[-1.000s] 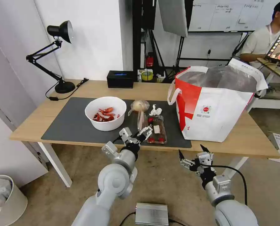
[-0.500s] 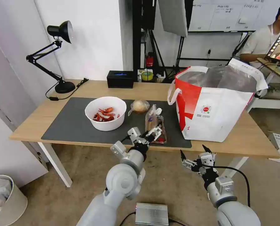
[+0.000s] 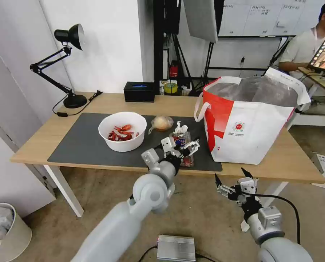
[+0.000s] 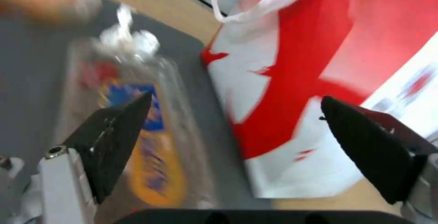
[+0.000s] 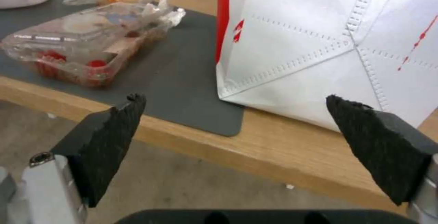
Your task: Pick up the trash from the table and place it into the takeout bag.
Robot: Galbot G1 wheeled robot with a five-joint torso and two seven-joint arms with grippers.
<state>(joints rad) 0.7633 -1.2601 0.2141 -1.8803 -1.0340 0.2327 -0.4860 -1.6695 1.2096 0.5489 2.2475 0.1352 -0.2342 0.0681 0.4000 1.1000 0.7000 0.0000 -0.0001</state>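
My left gripper [image 3: 180, 146] hangs spread, empty, over the clear clamshell tray [image 3: 181, 150] at the mat's six o'clock edge, nine o'clock of the takeout bag [image 3: 249, 120]. I judge the tray light, flimsy, slick; I'd pinch its rim. My right gripper [image 3: 236, 181], spread, waits just off the table's near edge.

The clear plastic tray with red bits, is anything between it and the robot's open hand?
Yes. The left hand hangs open right over the clear plastic clamshell tray on the dark grey mat, with a clear plastic packet between them. The crumpled white tissue lies behind the tray.

Left gripper [image 3: 180, 147] raised, right gripper [image 3: 236, 183] low
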